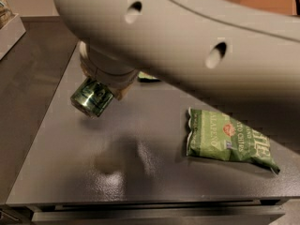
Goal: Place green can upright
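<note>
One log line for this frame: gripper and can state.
phase: carry | gripper: upper left, above table, shut on green can | can: tilted, off table, not upright | chip bag: flat, right

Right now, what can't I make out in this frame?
Camera view:
- The gripper, clamping the green can above the table, is mostly hidden under the arm.
- The can's far end is hidden in the gripper.
- A green item behind the arm shows only a sliver.
- A pale box at top left is cut off by the edge.
</note>
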### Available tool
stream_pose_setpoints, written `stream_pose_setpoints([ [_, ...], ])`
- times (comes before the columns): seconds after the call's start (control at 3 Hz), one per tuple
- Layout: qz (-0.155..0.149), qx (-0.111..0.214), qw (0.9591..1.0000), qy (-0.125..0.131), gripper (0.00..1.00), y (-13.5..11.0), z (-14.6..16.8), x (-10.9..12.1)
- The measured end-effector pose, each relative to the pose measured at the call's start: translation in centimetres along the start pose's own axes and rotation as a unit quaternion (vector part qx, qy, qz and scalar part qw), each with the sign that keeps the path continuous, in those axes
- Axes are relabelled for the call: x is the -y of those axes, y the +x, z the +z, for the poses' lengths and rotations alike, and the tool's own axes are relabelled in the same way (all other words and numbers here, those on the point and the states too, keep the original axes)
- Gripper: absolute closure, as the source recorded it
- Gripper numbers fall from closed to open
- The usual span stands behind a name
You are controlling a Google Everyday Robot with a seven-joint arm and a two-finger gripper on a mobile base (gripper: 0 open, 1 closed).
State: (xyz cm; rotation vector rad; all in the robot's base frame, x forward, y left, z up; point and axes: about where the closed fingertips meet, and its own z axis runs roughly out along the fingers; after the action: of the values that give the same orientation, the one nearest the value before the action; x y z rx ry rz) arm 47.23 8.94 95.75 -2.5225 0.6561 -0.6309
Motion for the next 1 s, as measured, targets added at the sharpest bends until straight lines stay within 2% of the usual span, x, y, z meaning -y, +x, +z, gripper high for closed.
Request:
stream_pose_setpoints([
  [0.33, -0.049, -0.038, 0.9979, 0.022, 1.00, 2.1, 0.3, 0.6],
  [0.67, -0.097, -0.067, 0.9913, 0.058, 1.00, 4.0, 0.5, 1.2],
  [1.0, -0.147, -0.084, 0.9801, 0.103, 1.00, 5.1, 0.8, 2.0],
])
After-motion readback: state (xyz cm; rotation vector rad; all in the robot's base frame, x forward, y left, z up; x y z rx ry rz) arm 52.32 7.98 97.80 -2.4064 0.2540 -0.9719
